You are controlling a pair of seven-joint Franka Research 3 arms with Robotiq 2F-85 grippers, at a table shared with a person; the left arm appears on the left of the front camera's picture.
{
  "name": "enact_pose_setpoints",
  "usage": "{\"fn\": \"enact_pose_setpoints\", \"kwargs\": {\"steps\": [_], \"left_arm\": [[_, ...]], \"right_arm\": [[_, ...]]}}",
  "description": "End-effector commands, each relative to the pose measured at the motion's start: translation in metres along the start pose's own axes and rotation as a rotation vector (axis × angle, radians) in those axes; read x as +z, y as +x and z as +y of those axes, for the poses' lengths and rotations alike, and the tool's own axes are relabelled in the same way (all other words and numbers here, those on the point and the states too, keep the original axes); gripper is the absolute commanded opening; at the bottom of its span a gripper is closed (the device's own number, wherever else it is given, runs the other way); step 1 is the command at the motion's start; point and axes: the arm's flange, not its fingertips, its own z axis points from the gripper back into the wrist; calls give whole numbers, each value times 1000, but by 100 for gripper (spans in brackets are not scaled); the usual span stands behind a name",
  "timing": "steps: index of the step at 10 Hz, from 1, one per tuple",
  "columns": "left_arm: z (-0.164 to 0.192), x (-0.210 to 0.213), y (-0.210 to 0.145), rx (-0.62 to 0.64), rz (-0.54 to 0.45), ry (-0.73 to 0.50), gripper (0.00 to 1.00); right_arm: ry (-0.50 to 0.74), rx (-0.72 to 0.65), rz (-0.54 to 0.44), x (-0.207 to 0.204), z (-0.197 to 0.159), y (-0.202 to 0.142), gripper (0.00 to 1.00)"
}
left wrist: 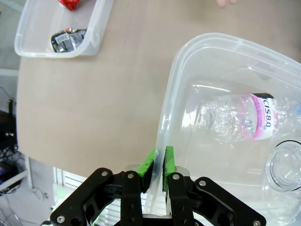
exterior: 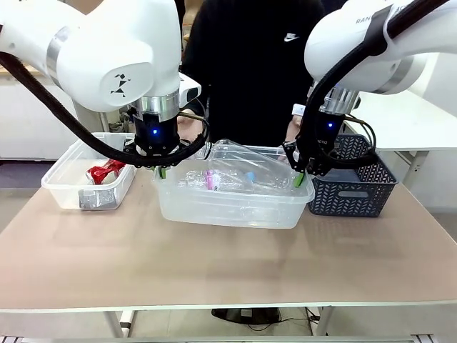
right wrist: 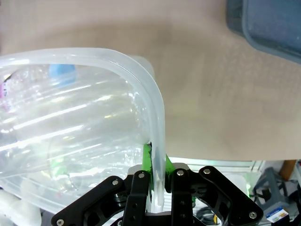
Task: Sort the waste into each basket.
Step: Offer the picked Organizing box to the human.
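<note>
A large clear basket (exterior: 228, 209) is held up above mid-table with several clear plastic bottles (exterior: 246, 177) lying in it. My left gripper (exterior: 163, 170) is shut on its left rim, and my right gripper (exterior: 298, 179) is shut on its right rim. In the left wrist view my left gripper (left wrist: 159, 162) pinches the basket's rim (left wrist: 188, 52), beside a pink-labelled bottle (left wrist: 244, 123). In the right wrist view my right gripper (right wrist: 157, 174) clamps the rim (right wrist: 117, 59) next to a bottle (right wrist: 70, 117). A smaller clear basket (exterior: 64, 189) at the left holds a red wrapper (exterior: 105, 171) and a crushed dark wrapper (exterior: 96, 200).
A dark blue-grey lattice basket (exterior: 357, 187) sits right beside the big basket's right end. A person in black stands at the far side, hands (exterior: 187, 128) near the table's back edge. Bare tabletop (exterior: 228, 271) stretches in front.
</note>
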Motion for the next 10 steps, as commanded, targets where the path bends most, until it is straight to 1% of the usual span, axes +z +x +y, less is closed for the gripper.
{"fn": "enact_pose_setpoints", "kwargs": {"steps": [1, 2, 3, 4, 5, 6, 7, 9, 10], "left_arm": [[-2, 4, -1, -2, -1, -6, 8], [0, 0, 0, 0, 0, 0, 8], [-6, 6, 12, -14, -45, 27, 8], [-9, 11, 36, -51, -68, -20, 8], [-11, 13, 52, -37, -110, -19, 8], [-13, 10, 74, -47, -112, -2, 8], [-11, 2, 88, -45, -100, 0, 8], [-6, -16, 113, -20, -92, -3, 8], [0, -24, 118, -6, -83, -18, 8]], "right_arm": [[22, 14, 0, 7, 8, -1, 5], [0, 0, 0, 0, 0, 0, 5], [-38, -19, -37, 14, 2, 7, 5], [-44, 4, -51, 27, 2, 23, 5], [-44, 18, -69, 37, 1, 40, 5], [-24, 20, -87, 49, 0, 61, 5], [-32, 5, -89, 54, 0, 78, 5], [-39, -35, -45, 48, 2, 119, 5], [-27, -37, -20, 40, 4, 136, 5]]}}
